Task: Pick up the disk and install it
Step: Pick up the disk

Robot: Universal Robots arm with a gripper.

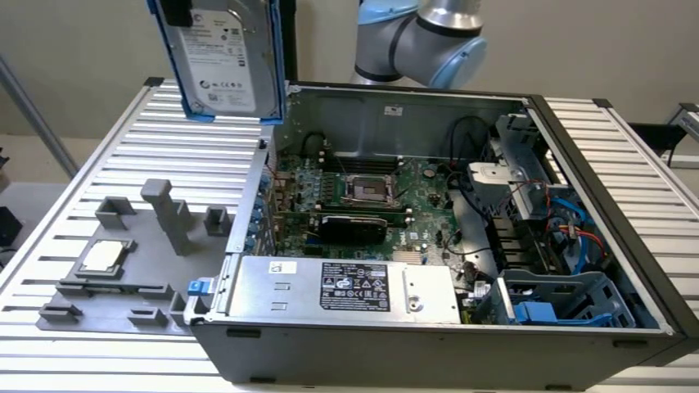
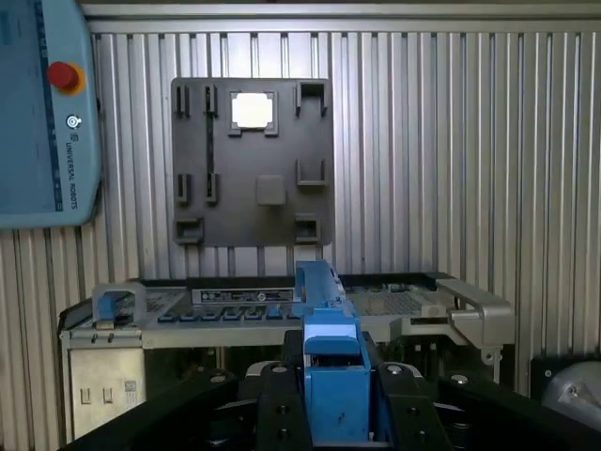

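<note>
The fingers (image 2: 282,399) are clenched on the blue-bracketed flat silver-grey metal disk (image 1: 222,61). It hangs upright, long axis vertical, above the ribbed metal desk (image 1: 98,164) just outside the open grey computer case (image 1: 437,348), well apart from the case's blue plastic cage (image 1: 562,299).

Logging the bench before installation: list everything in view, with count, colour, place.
table: one, silver, slatted, under everything.
computer case: one, dark grey, open, on table.
disk: one, silver-grey, blue bracket, held aloft, exterior view's left.
motherboard: one, green, inside case.
power supply box: one, silver, black label, case's near side.
drive cage: one, blue, inside case, exterior view's right.
fixture tray: one, grey, on table beside case.
processor chip: one, silver, in tray.
teach pendant: one, pale blue, red button, near tray.
robot arm: one, silver and pale blue, behind case.
pincer: one, black, shut on disk.
</note>
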